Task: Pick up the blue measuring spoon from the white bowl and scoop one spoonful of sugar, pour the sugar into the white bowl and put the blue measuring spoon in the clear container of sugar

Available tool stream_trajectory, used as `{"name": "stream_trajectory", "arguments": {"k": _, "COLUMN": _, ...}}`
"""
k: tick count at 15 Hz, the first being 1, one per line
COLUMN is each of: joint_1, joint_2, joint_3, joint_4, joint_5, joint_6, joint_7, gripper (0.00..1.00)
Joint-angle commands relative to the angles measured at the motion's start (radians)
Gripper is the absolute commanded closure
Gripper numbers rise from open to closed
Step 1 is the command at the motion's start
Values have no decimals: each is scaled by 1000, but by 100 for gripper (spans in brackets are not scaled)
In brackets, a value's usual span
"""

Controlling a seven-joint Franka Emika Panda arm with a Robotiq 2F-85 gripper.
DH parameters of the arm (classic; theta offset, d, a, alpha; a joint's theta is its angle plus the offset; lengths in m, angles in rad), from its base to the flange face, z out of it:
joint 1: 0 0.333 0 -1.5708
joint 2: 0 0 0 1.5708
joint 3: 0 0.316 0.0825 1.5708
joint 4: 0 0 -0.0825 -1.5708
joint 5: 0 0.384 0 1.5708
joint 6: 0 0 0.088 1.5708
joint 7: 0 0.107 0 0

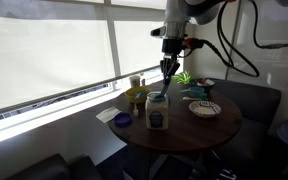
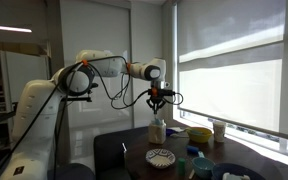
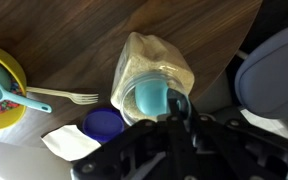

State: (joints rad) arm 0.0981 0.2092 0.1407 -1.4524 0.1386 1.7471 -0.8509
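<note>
One black robot gripper (image 3: 174,104) looked clenched on the small blue-teal plastic measuring spoon (image 3: 147,97), which sat at the mouth of the clear square jar (image 3: 156,62) of pale sugar (image 3: 134,58). We feared the spoon could catch the rim and tip the jar, or spill grains on the way to the wide white bowl (image 3: 274,70). We could not read the jar's dark label (image 1: 158,119).

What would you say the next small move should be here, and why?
Probably ease the gripper straight down a little: in the wrist view the spoon sits at the mouth of the jar, right over the sugar. The jaws grip it.
</note>
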Motion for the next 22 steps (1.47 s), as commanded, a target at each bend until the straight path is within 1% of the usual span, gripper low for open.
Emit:
{"name": "stream_trajectory", "arguments": {"k": 1, "joint_1": -8, "joint_2": 48, "joint_3": 8, "joint_4": 70, "joint_5": 44, "joint_6": -106, "joint_7": 50, "gripper": 98}}
{"name": "stream_trajectory", "arguments": {"k": 5, "joint_1": -31, "joint_2": 81, "joint_3": 5, "joint_4": 131, "joint_5": 113, "joint_6": -165, "joint_7": 98, "gripper": 98}}
{"name": "stream_trajectory", "arguments": {"k": 12, "joint_1": -109, "joint_2": 144, "joint_3": -5, "joint_4": 216, "joint_5": 292, "joint_6": -232, "joint_7": 182, "gripper": 98}}
{"name": "stream_trajectory", "arguments": {"k": 22, "joint_1": -184, "joint_2": 188, "joint_3": -5, "joint_4": 249, "joint_5": 458, "joint_6": -276, "joint_7": 309, "gripper": 98}}
